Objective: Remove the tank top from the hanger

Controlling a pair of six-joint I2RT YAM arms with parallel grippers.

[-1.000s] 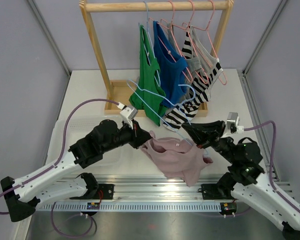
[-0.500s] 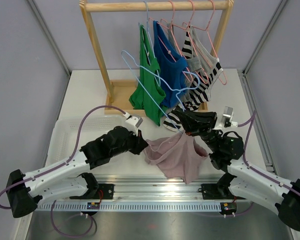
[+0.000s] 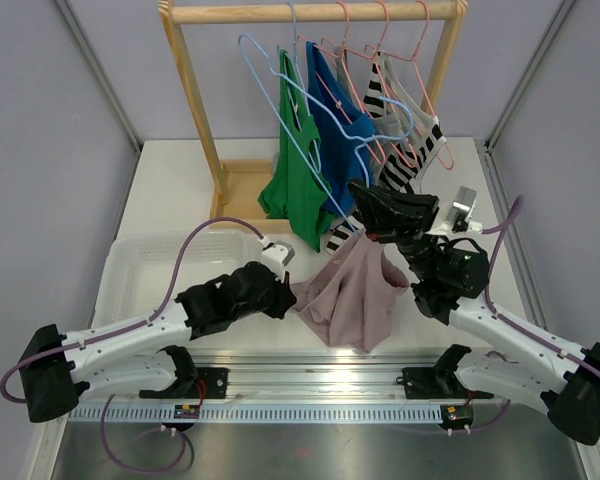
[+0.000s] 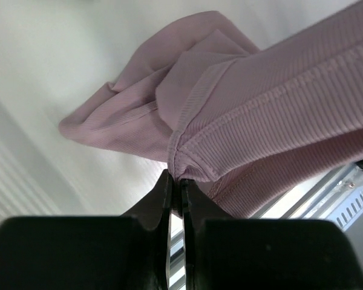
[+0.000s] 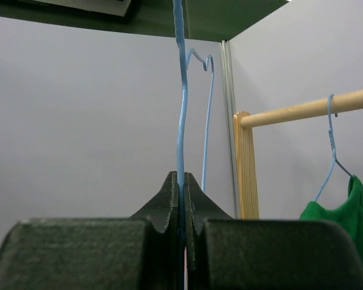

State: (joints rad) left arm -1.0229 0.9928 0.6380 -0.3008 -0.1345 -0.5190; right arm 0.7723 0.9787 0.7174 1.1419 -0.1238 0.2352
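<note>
The pink tank top point(image 3: 352, 292) hangs stretched between my two grippers, above the table's front. My left gripper point(image 3: 286, 296) is shut on its hem at the lower left; the left wrist view shows the jaws point(image 4: 176, 183) pinching the ribbed pink fabric point(image 4: 260, 103). My right gripper point(image 3: 362, 198) is raised and shut on the light blue wire hanger point(image 3: 248, 42), which sticks up toward the rack. The right wrist view shows the wire point(image 5: 180, 109) clamped between the fingers point(image 5: 181, 179). The top's upper end sits just under the right gripper; the hanger's lower part is hidden there.
A wooden rack point(image 3: 195, 100) stands at the back with a green top point(image 3: 295, 185), a blue top point(image 3: 340, 140), a striped top point(image 3: 412, 150) and pink hangers. A white tray point(image 3: 145, 265) lies at the left. A metal rail point(image 3: 310, 378) runs along the front.
My right gripper has lifted the blue hanger up and back toward the rack. The pink top has been pulled from being draped sideways between my grippers to hanging lengthwise. My left gripper kept its hold and moved down.
</note>
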